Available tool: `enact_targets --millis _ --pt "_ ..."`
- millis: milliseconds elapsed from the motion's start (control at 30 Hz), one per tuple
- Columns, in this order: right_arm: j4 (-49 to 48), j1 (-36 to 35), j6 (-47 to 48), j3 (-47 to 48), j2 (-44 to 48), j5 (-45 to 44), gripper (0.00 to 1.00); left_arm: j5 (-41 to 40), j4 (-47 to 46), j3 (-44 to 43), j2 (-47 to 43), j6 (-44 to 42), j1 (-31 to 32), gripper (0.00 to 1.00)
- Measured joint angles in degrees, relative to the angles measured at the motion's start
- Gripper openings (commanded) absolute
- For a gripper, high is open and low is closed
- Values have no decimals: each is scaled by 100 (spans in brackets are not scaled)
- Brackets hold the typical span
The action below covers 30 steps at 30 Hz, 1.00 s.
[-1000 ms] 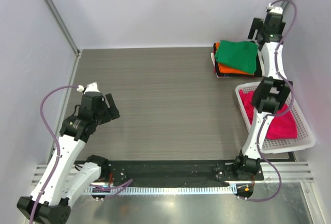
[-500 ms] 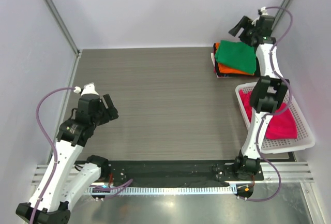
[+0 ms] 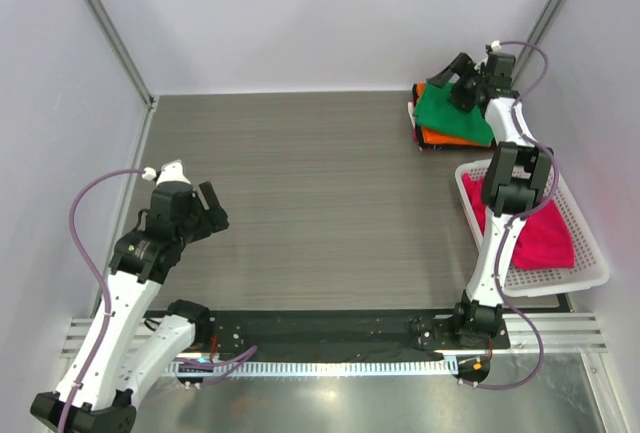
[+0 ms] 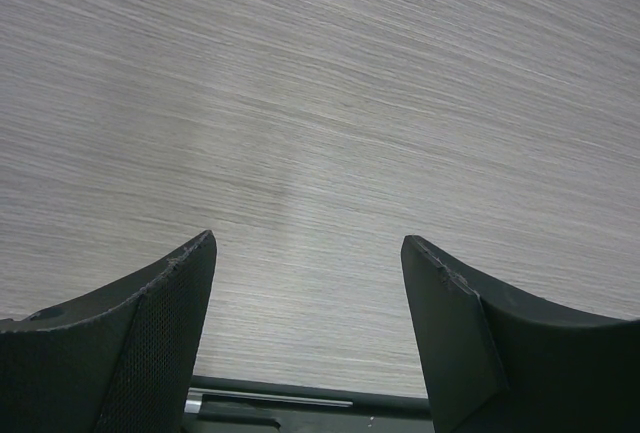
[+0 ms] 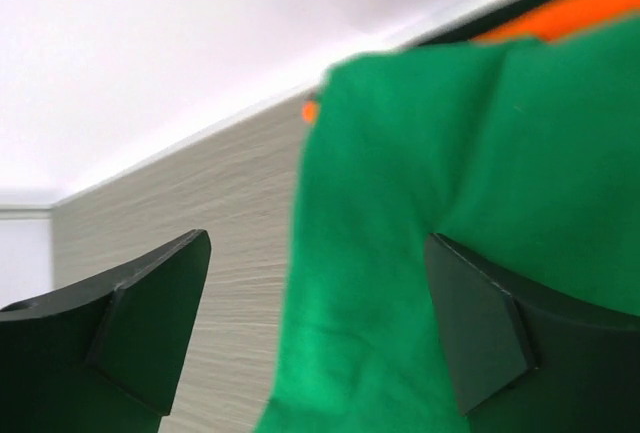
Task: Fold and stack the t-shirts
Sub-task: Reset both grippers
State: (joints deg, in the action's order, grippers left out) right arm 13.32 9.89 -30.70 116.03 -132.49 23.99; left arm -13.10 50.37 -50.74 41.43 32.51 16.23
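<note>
R gripper point(image 3: 452, 75) gaped empty just over the green t-shirt point(image 3: 457, 115), L gripper point(image 4: 308, 253) open too; a low pass could drag its fold loose.

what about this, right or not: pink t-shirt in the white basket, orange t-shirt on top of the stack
Not quite: the green t-shirt tops the stack, the orange t-shirt under it, per the top external view. The pink t-shirt is in the white basket.

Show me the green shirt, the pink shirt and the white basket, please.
green t-shirt point(image 3: 455, 115), overhead view, middle of its folded top face.
pink t-shirt point(image 3: 545, 238), overhead view, bare cloth near its middle.
white basket point(image 3: 560, 284), overhead view, on its near rim.
</note>
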Motion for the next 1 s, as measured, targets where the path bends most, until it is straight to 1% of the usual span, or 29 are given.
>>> enact_targets --millis 67,167,233,300,367,467,567,700,767,833,900,1000 --pt "-2 7 -48 208 0 170 100 0 0 0 -7 -2 0 77" --pt "-68 4 -138 520 70 396 100 -2 0 0 -48 -2 0 77" --pt "-83 -11 -190 503 334 498 100 -11 0 0 -81 0 0 77" --pt "-127 -35 -240 243 809 496 100 -37 0 0 -105 -2 0 79" --pt "-83 -42 -269 -289 1497 435 100 -39 -2 0 -120 0 0 80" --pt "-175 -59 -352 -1565 3130 160 100 -37 -4 0 -146 -2 0 81" --pt "-282 -68 -476 -2640 4658 -20 100 -11 -26 0 -219 -4 0 81" --pt "-321 -68 -623 -3864 6214 -116 100 79 -66 0 -361 -9 0 82" --pt "-101 -74 -634 -4398 6730 -197 100 140 -85 0 -435 -13 0 82" --pt "350 -79 -623 -4885 7119 -389 100 234 -90 0 -525 -24 0 83" --pt "914 -79 -584 -5243 7447 -673 100 295 -96 0 -623 -26 0 83" --pt "1620 -79 -476 -5534 7895 -1082 100 328 -131 0 -728 -26 0 83"
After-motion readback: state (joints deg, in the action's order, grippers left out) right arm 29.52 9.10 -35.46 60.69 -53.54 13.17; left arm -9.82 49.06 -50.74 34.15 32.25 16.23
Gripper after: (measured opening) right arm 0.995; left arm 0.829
